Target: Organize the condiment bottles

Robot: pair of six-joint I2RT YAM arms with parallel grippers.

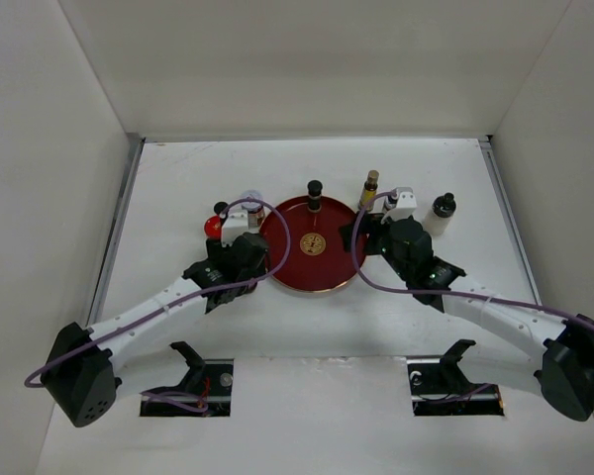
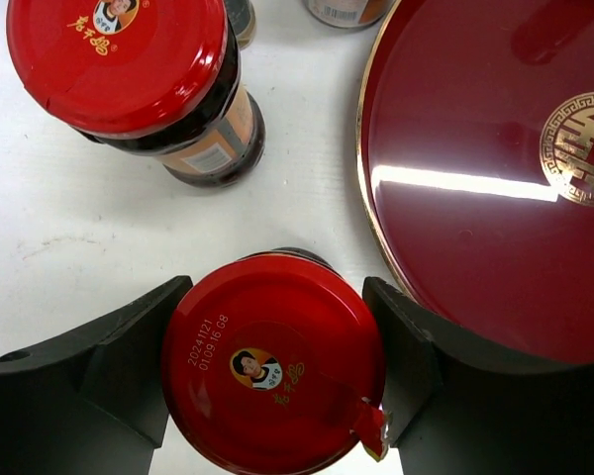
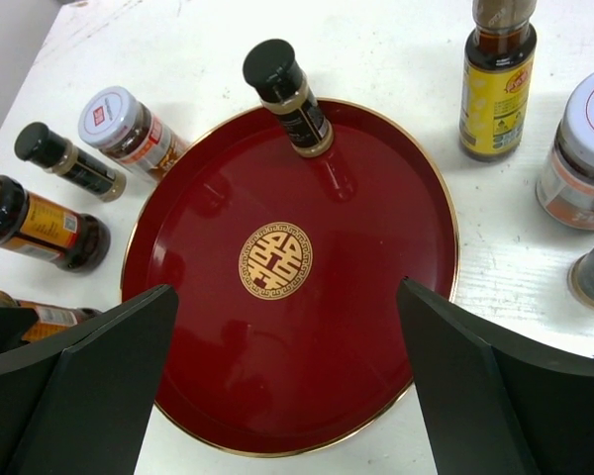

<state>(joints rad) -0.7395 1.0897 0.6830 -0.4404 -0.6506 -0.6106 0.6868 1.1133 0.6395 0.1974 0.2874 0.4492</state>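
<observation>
Two red-capped jars [image 1: 214, 226] stand on the worktop [image 1: 178, 178] left of the tray [image 3: 376, 218]. My left gripper [image 2: 277, 297] clamps the nearer jar [image 2: 272, 381]; the other jar [image 2: 119, 59] stands just beyond. One black-capped bottle [image 3: 287, 94] stands inside the tray's far rim. My right gripper [image 3: 285, 295] hangs wide open above the tray.

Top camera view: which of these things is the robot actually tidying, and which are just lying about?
Part of the job: red-capped jar inside the left claw; second red-capped jar; black-capped bottle on the dark-red tray; amber bottle; white-lidded jar; white-bodied bottle.
Just there: dark-red tray; white table.
</observation>
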